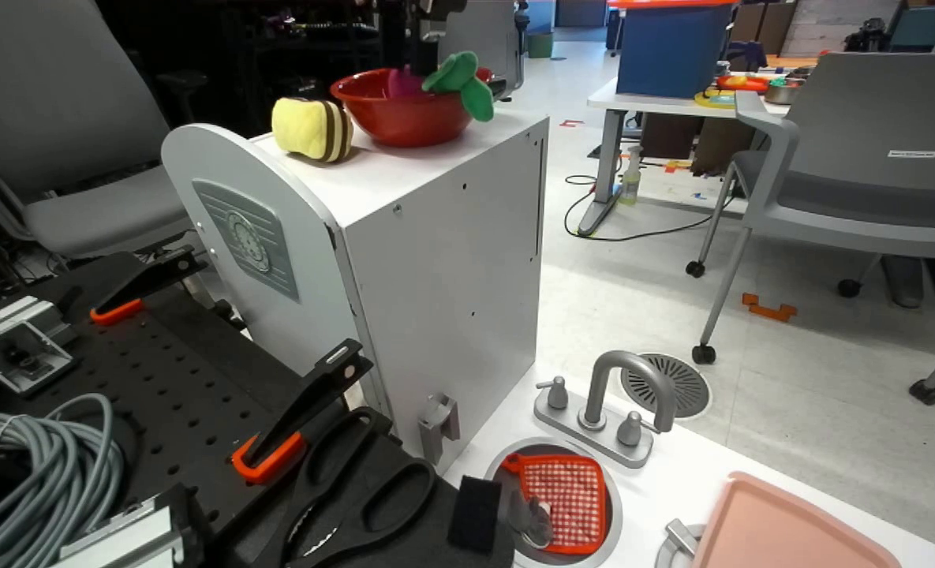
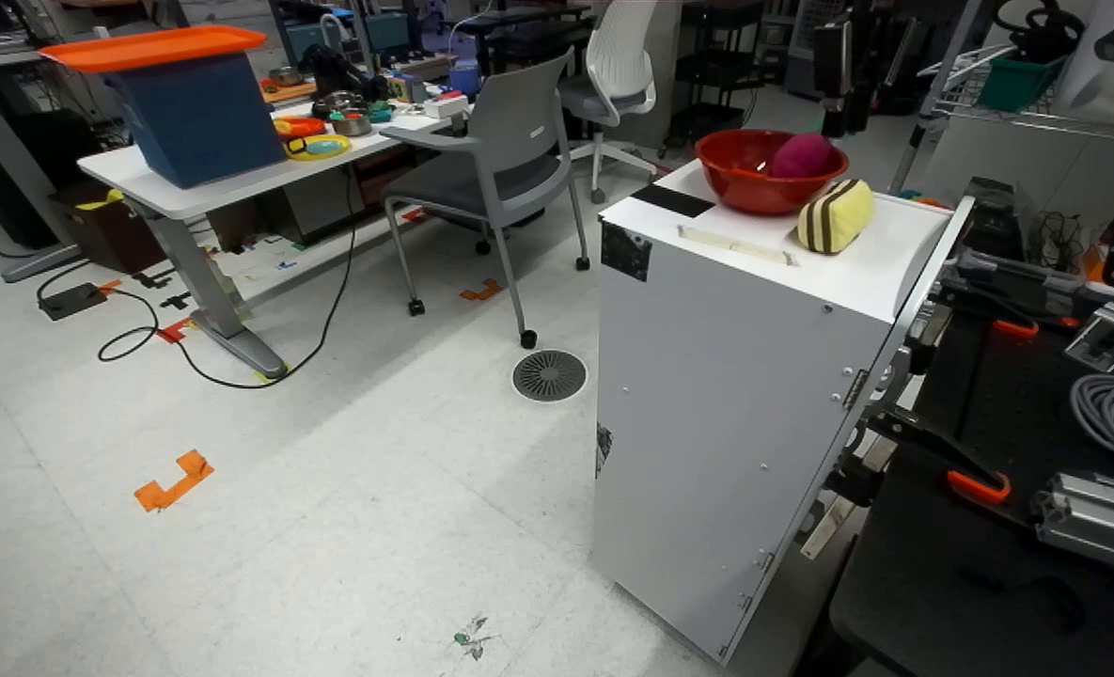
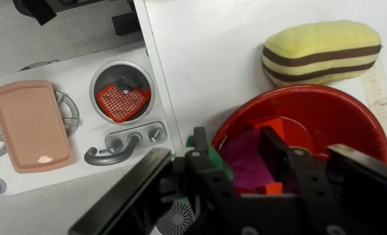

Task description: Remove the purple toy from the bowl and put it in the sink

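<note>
The purple toy (image 2: pixel 799 156) rests in the red bowl (image 3: pixel 330 111), green leaves (image 1: pixel 476 96) over the rim, below the gripper (image 3: pixel 233 135) with its fingers (image 3: pixel 200 138) parted; beside the bowl, handwritten tape (image 3: pixel 383 109) seems to read "KITC", other letters unclear.

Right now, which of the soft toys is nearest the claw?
The purple toy, its body in the red bowl; the yellow striped toy lies outside, farther away.
</note>
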You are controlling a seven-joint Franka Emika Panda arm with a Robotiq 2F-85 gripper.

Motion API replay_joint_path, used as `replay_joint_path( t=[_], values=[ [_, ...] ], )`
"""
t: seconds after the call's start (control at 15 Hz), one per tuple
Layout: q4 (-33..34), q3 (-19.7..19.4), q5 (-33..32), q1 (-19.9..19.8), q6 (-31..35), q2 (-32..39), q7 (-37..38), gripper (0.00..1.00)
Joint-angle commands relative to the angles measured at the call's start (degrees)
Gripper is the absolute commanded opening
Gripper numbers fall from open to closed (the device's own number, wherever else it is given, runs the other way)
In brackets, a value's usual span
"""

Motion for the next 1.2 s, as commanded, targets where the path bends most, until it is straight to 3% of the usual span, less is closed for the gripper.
replay_joint_path(
  t=[0.0, 0.13, 0.27, 1.13],
  values=[
    [0.5, -0.3, -0.2, -0.1, -1.5, -1.2, 0.4, 0.77],
    [0.8, -0.4, -0.7, 0.0, -1.7, -1.2, 1.0, 0.92],
    [0.9, -0.5, -1.0, 0.0, -1.6, -1.2, 1.3, 1.00],
    [0.7, -1.8, -0.7, -0.8, -1.5, -1.2, 2.2, 1.00]
  ],
)
